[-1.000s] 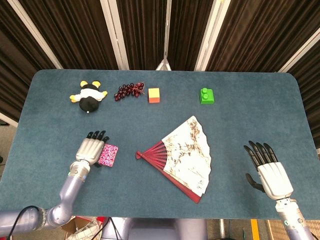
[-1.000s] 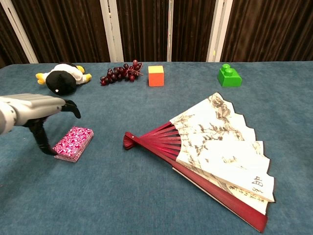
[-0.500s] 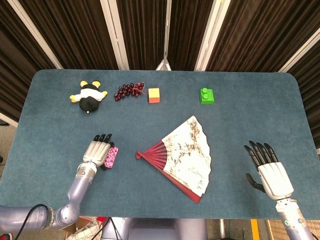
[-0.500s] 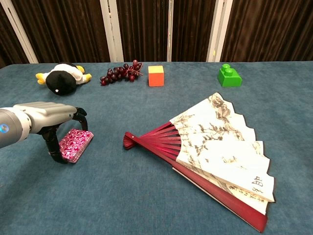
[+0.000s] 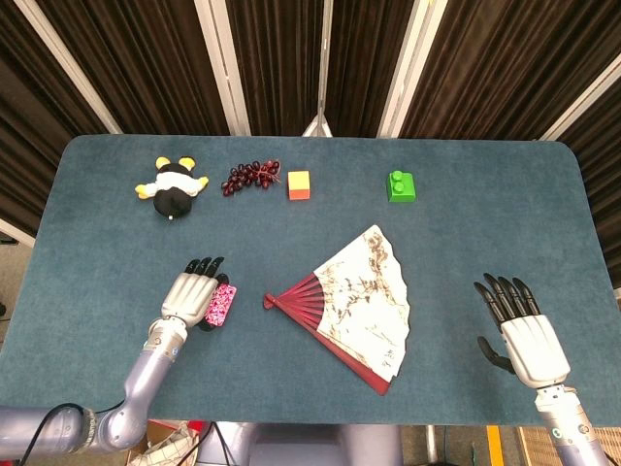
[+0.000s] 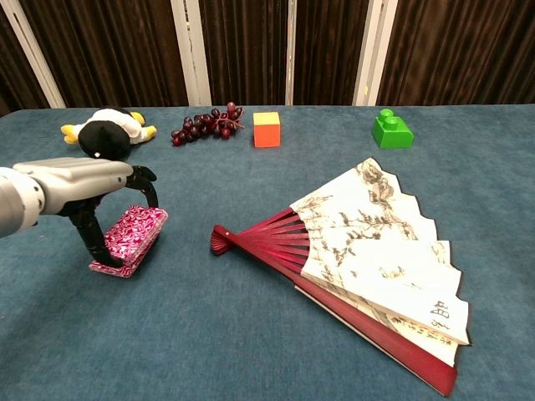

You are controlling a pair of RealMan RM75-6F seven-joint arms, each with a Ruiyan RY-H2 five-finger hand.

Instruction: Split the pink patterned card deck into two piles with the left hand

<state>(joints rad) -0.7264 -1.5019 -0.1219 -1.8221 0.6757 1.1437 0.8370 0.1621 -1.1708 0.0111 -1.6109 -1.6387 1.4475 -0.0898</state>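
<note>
My left hand (image 6: 84,185) has moved onto the card deck (image 6: 131,239) and tipped its upper part up; a second ago it sat flat beside my fingers. Thumb and fingers now pinch the deck's top portion, lifted on one side. Deck lies left of the fan (image 6: 359,251). Split started, two piles not yet made. Right hand (image 5: 522,335) well right of fan, fingers spread, empty.

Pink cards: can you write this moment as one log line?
left robot hand: gripping pink cards | cards: one pile, far end lifted | right robot hand: open, idle
</note>
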